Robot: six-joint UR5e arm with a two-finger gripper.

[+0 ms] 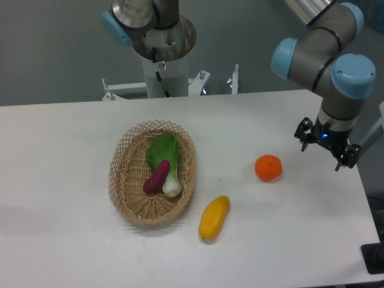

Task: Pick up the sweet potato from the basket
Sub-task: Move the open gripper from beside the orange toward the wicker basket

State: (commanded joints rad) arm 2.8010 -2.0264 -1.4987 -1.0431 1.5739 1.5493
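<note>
Item: sweet potato (156,177), in the basket (123,153), touching the bok choy (164,157); well left of our fingers (327,150), which hang spread and empty over the surface (72,240). We should descend across its width, on the side clear of the stem.

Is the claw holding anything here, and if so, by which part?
Nothing is held. The claw hangs open and empty right of the orange; the sweet potato lies in the basket.
</note>
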